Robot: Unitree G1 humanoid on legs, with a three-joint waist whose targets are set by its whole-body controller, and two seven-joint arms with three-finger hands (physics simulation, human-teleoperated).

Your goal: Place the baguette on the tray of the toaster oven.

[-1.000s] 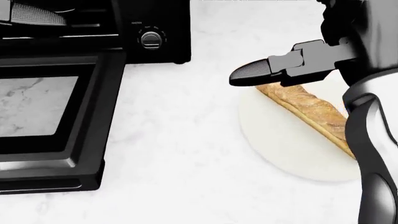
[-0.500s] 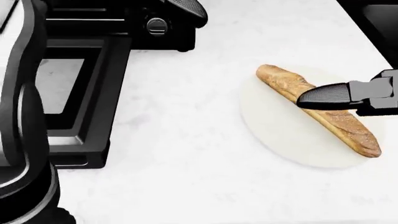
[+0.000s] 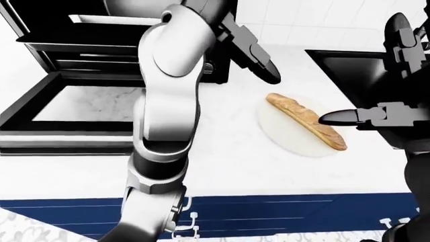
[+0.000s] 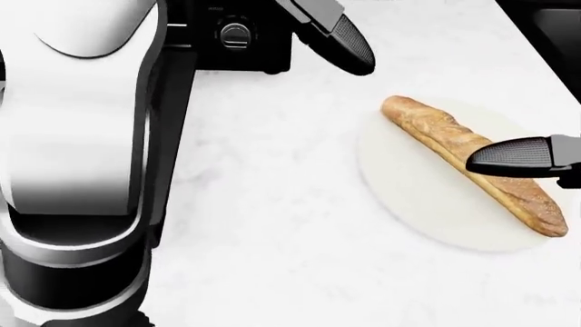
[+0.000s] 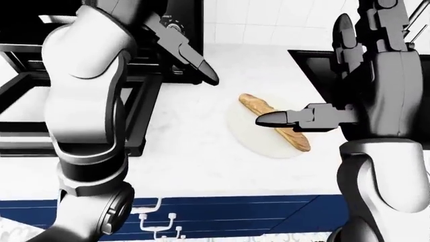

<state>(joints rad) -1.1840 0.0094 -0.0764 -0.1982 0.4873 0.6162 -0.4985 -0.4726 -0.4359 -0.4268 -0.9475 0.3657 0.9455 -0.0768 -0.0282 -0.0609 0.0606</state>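
**Observer:** How far along are you?

**Operator:** Barely started, I'd judge. Starting at the counter's point(image 4: 272, 204) near edge, the marble there is bare above the blue cabinet front point(image 3: 268, 214). Farther in, toward the right side, the baguette point(image 4: 472, 162) lies flat and slantwise on a round pale plate point(image 4: 409, 197). Nothing has lifted it.

**Observer:** And your hands?

**Operator:** My right hand point(image 5: 363, 65) hangs over the loaf with its fingers spread apart. One fingertip point(image 4: 513, 158) crosses the middle of the baguette in the head view, but I can't tell whether it touches. Nothing is clamped. My left hand point(image 3: 245, 45) is up near the oven's right side, fingers apart as well, holding nothing.

**Observer:** Is the oven ready?

**Operator:** The toaster oven point(image 3: 87, 45) stands at the far left of the counter with its glass door point(image 3: 74, 108) dropped open and flat. My left arm point(image 3: 168, 101) covers much of the opening, so I can't make out the tray. What's left is everything: grasp, lift, carry across, set down inside.

**Observer:** Any writing you can read?

**Operator:** No. There's a knob point(image 4: 234, 33) on the panel, and any marks near it are too small to read. No brand shows.
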